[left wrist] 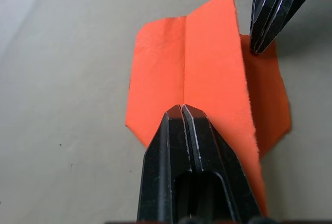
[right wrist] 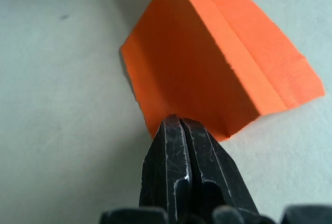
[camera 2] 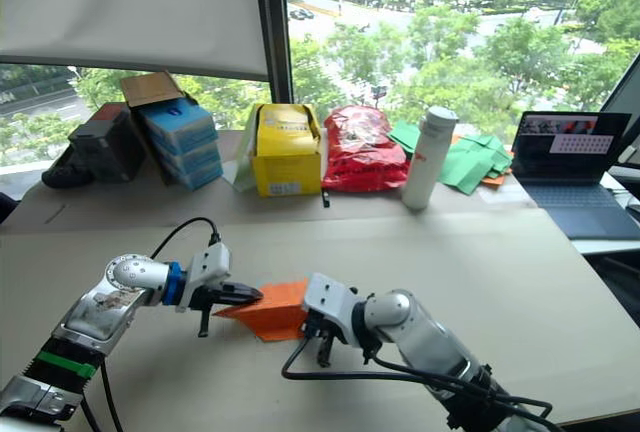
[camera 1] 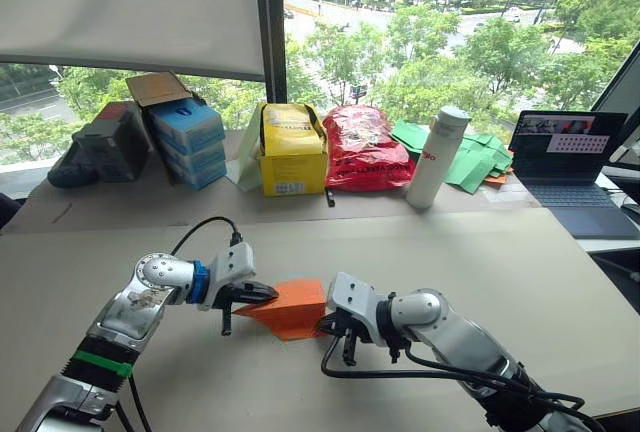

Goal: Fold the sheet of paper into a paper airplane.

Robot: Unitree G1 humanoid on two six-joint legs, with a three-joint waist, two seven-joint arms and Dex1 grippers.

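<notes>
Nearest, on the pale surface point(camera 1: 560, 282): the left tool point(camera 1: 262, 295), fingers pressed together, pinching the left point of the paper point(camera 1: 292, 308). The right tool point(camera 1: 330, 326), fingers likewise closed tight, nips the paper's right edge. The paper is bright orange, folded along a centre crease with one flap standing up as a ridge, the wings lying on the surface between the two tools. In the left wrist view the closed fingers point(left wrist: 192, 167) meet at the crease, with the other tool's tip at the far edge.

Middle ground: bare surface, a black cable looping from the left arm.

Far edge, left to right: a dark grey box point(camera 1: 112, 140); a stack of blue boxes point(camera 1: 188, 142) with a brown carton point(camera 1: 158, 89) on top; a yellow box point(camera 1: 292, 149), upright; a red bag point(camera 1: 362, 148) just beside it; a white bottle point(camera 1: 437, 156), upright; a heap of green paper point(camera 1: 470, 159) behind the bottle; an open laptop point(camera 1: 566, 162), screen lit.

Beyond: a window with a white blind point(camera 1: 130, 7) half down, trees outside.
</notes>
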